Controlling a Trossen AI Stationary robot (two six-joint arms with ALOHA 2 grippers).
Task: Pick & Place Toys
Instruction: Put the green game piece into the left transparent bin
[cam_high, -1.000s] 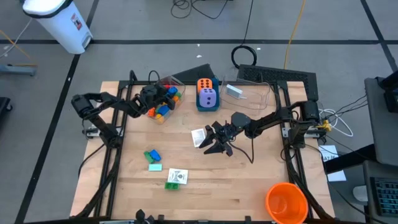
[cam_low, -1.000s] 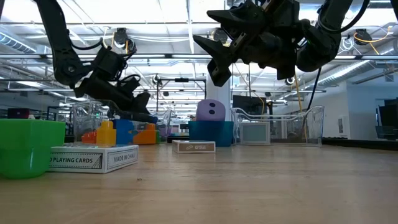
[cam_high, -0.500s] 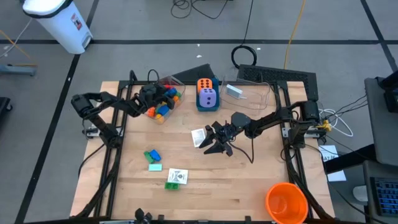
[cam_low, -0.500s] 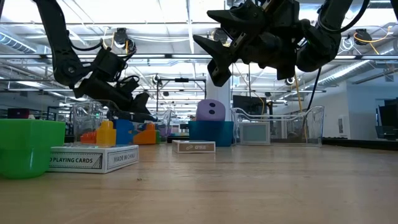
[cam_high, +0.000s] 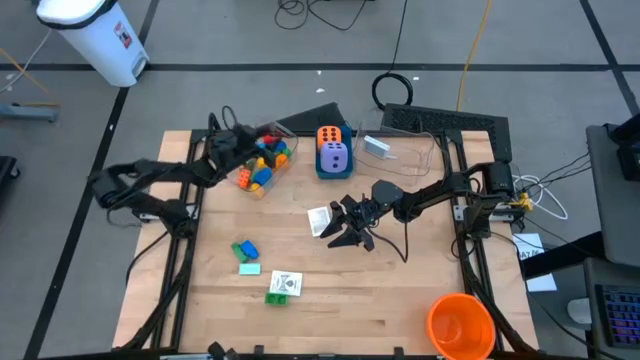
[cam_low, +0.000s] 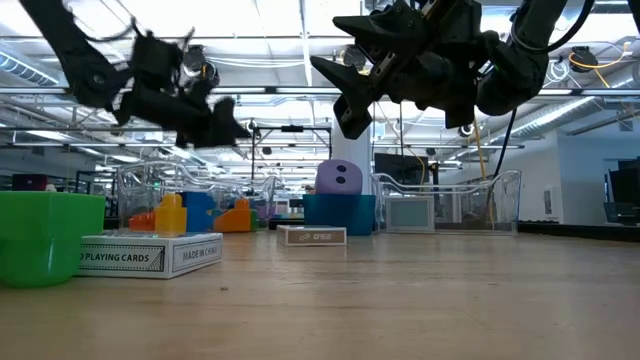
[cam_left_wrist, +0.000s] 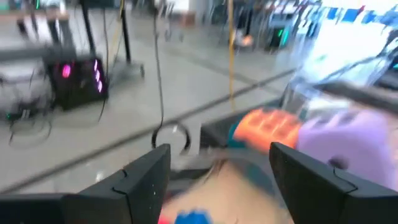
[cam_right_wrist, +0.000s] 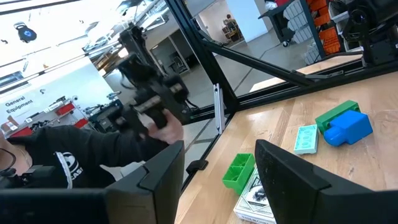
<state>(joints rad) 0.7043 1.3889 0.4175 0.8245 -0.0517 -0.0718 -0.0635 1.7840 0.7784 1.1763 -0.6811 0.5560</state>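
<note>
My left end effector (cam_high: 232, 140) has lifted off the tub of bricks (cam_high: 262, 163), fingers apart, empty (drop made). Right end effector (cam_high: 350, 222) hovers mid-worktop, fingers apart, empty. Remaining: blue brick (cam_high: 245, 250), cards (cam_high: 285, 284).

Orange cup (cam_high: 461, 326), near table corner. Clear tub (cam_high: 281, 162), far edge. Blue box (cam_high: 333, 170) beside it. White bin (cam_high: 95, 35), on floor.

Colourful bricks (cam_high: 262, 163) fill the tub at ten o'clock. Orange die (cam_high: 330, 136) and purple die (cam_high: 334, 158) sit at twelve. Green and blue bricks (cam_high: 244, 250) lie left of centre.
</note>
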